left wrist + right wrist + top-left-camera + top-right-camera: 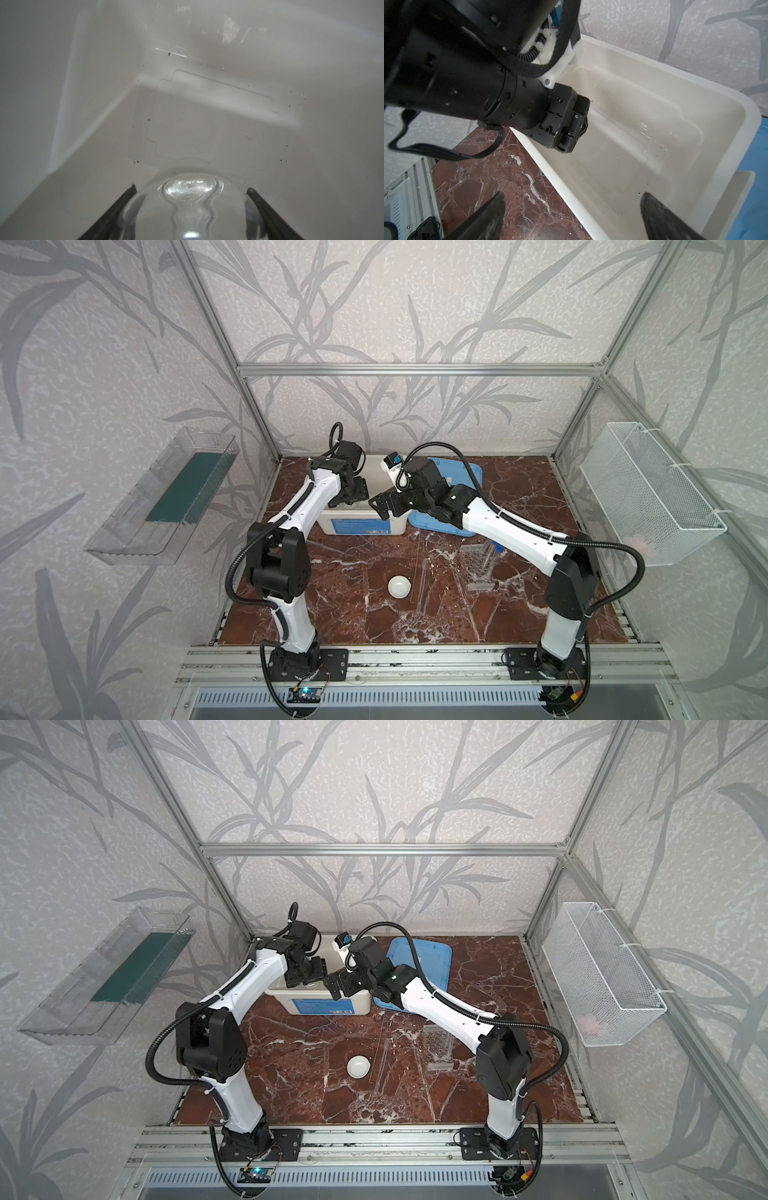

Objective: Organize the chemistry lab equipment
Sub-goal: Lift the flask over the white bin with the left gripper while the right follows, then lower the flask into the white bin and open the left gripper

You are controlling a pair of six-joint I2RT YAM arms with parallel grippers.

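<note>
Left gripper (191, 187) pinches small clear glass flask (189, 199) by its bulb, neck toward wrist, base facing floor of white box (654, 68) at bench (415, 626) back edge; right gripper (573, 196) spread, empty, alongside.

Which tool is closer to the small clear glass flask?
Left. The left tool grips the small clear glass flask inside the large white box; the right tool hangs open beside it, above the box's rim.
</note>
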